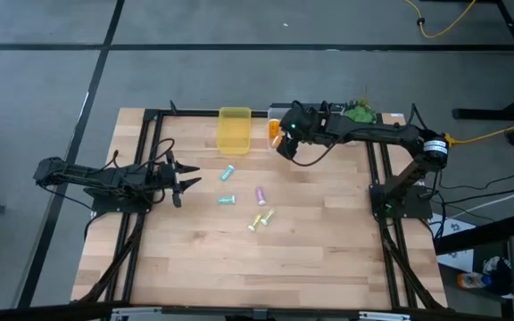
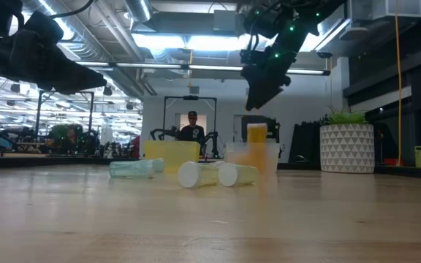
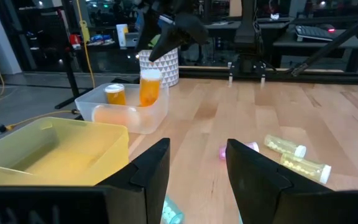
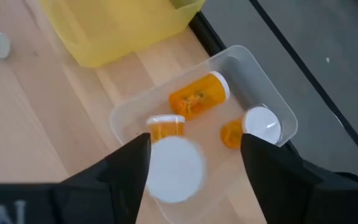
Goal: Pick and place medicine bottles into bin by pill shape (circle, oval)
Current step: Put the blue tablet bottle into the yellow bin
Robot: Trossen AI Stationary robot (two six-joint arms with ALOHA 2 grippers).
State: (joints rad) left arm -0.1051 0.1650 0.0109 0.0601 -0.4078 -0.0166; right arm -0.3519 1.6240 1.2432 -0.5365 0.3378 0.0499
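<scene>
My right gripper (image 1: pixel 284 135) hangs open above the clear bin (image 4: pixel 124 118) at the table's far edge. An orange bottle with a white cap (image 4: pixel 176 163) is below and between its fingers, upright and blurred, touching neither finger; it also shows over the bin (image 3: pixel 149 87) (image 2: pixel 256 142). Three more orange bottles (image 4: pixel 197 99) lie or stand in that bin. Small teal (image 1: pixel 227 172), purple (image 1: pixel 261 194) and yellow-green bottles (image 1: pixel 261 218) lie on their sides mid-table. My left gripper (image 1: pixel 186 183) waits open at the table's left, holding nothing.
A yellow bin (image 1: pixel 235 129) stands just left of the clear bin at the far edge. A green plant in a white pot (image 1: pixel 360 111) sits at the far right corner. Bare wood lies across the near half of the table.
</scene>
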